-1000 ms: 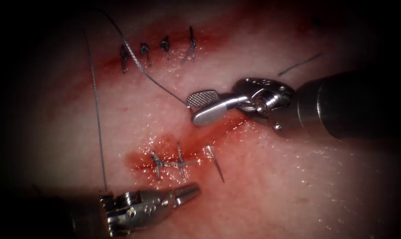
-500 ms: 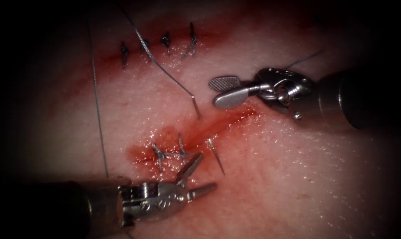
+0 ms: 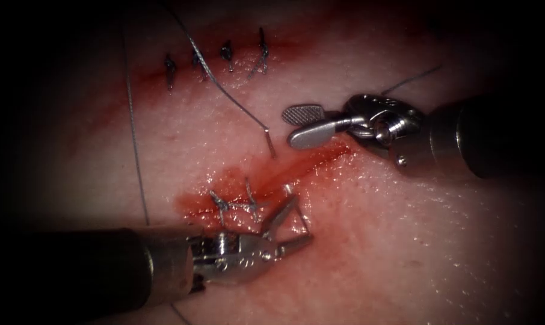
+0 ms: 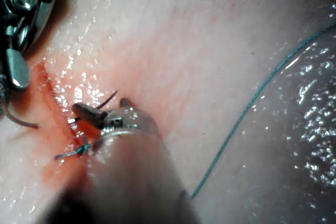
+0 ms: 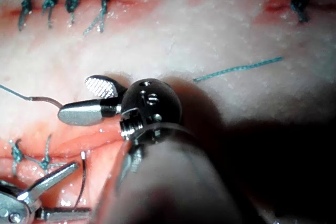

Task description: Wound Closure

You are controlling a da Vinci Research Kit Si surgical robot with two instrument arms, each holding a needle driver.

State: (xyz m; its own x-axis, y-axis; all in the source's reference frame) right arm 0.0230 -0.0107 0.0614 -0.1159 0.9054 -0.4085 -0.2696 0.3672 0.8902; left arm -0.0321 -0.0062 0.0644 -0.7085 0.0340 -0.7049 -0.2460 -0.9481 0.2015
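Pale tissue (image 3: 405, 241) wet with red fluid (image 3: 296, 165) is crossed by the cut (image 3: 320, 157), where the needle (image 3: 296, 213) stands buried between the left tool's (image 3: 287, 225) spread jaws, the right tool (image 3: 302, 123) gaping empty, so the tip, seemingly short, could be missed.

The tissue (image 3: 369, 241) carries everything: pale, glistening, streaked with red fluid (image 3: 296, 168) along the near cut (image 3: 320, 157). Two stitches (image 3: 236, 204) cross that cut at its left end. A far row of four stitches (image 3: 215, 60) closes another cut. The needle (image 3: 298, 210) stands in the tissue just right of the near stitches. Thread (image 3: 224, 96) lies across the surface from the far row, and a cut end of thread (image 3: 408, 80) rests far right.
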